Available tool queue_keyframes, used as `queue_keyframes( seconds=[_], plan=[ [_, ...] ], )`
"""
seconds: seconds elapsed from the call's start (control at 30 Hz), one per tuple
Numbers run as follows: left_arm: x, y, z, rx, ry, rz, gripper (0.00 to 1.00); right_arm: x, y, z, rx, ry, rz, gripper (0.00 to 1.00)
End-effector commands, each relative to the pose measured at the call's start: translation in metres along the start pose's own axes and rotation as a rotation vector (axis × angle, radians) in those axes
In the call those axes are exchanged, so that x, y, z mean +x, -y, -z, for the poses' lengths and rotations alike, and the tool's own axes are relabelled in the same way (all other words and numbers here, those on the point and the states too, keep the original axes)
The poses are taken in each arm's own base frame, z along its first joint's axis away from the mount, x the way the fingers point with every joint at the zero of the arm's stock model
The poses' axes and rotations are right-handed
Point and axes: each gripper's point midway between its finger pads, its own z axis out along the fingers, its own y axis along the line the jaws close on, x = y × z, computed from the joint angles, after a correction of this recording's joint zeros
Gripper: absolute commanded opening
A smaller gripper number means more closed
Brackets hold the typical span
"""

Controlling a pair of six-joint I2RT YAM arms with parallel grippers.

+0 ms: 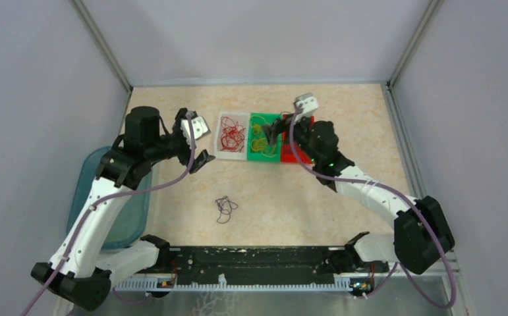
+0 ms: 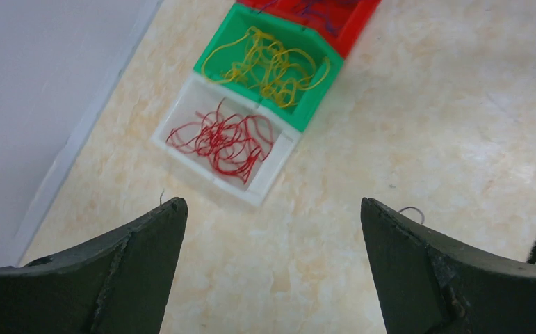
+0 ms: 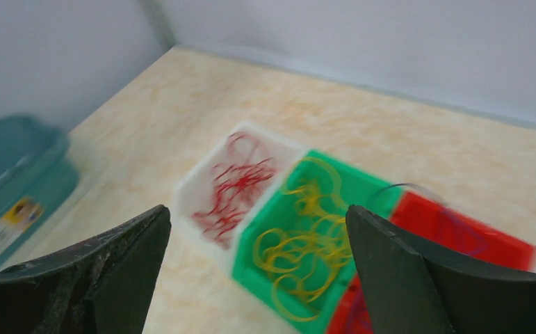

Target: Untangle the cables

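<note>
Red cables (image 1: 232,133) lie in a white bin (image 1: 223,153). Yellow cables (image 1: 261,137) lie in a green bin (image 1: 257,157). A red bin (image 1: 294,157) beside them holds dark purple cables and is partly hidden by the right arm. One dark purple cable (image 1: 225,208) lies loose on the table. My left gripper (image 1: 198,140) is open and empty, left of the white bin; its view shows the red cables (image 2: 223,139) and yellow cables (image 2: 272,66). My right gripper (image 1: 275,135) is open and empty above the green bin (image 3: 265,275), with the yellow cables (image 3: 306,229) lying in the bin.
A teal container (image 1: 116,197) stands at the table's left edge and shows in the right wrist view (image 3: 14,174). Grey walls enclose the table on three sides. A black rail (image 1: 251,260) with the arm bases runs along the near edge.
</note>
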Motion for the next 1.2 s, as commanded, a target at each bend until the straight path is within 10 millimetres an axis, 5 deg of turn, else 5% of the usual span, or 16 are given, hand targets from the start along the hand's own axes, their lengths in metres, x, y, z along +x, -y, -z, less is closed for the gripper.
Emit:
queue_keyframes(
  seconds=[0.0, 0.13, 0.3, 0.47, 0.67, 0.8, 0.9, 1.03, 1.17],
  plan=[
    [0.027, -0.035, 0.001, -0.056, -0.036, 0.077, 1.0, 0.039, -0.096, 0.018, -0.288, -0.116, 0.104, 0.95],
    [0.053, -0.071, 0.013, -0.145, -0.06, 0.146, 1.0, 0.092, -0.15, 0.04, -0.431, -0.212, 0.103, 0.9],
    [0.074, -0.087, 0.02, -0.2, -0.043, 0.214, 1.0, 0.166, -0.204, 0.059, -0.561, -0.359, 0.15, 0.86],
    [0.089, -0.086, 0.022, -0.207, -0.052, 0.277, 1.0, 0.208, -0.226, 0.058, -0.598, -0.44, 0.182, 0.84],
    [0.091, -0.081, 0.022, -0.215, -0.034, 0.287, 1.0, 0.257, -0.229, 0.053, -0.581, -0.537, 0.219, 0.78],
    [0.098, -0.077, 0.018, -0.211, -0.031, 0.314, 1.0, 0.264, -0.23, 0.049, -0.56, -0.537, 0.208, 0.67],
    [0.103, -0.075, 0.016, -0.216, -0.034, 0.323, 1.0, 0.257, -0.228, 0.047, -0.538, -0.515, 0.201, 0.47],
    [0.106, -0.073, 0.015, -0.213, -0.034, 0.319, 1.0, 0.228, -0.231, 0.046, -0.535, -0.453, 0.198, 0.2],
    [0.106, -0.069, 0.014, -0.198, -0.031, 0.316, 1.0, 0.184, -0.232, 0.044, -0.537, -0.371, 0.188, 0.09]
  ],
)
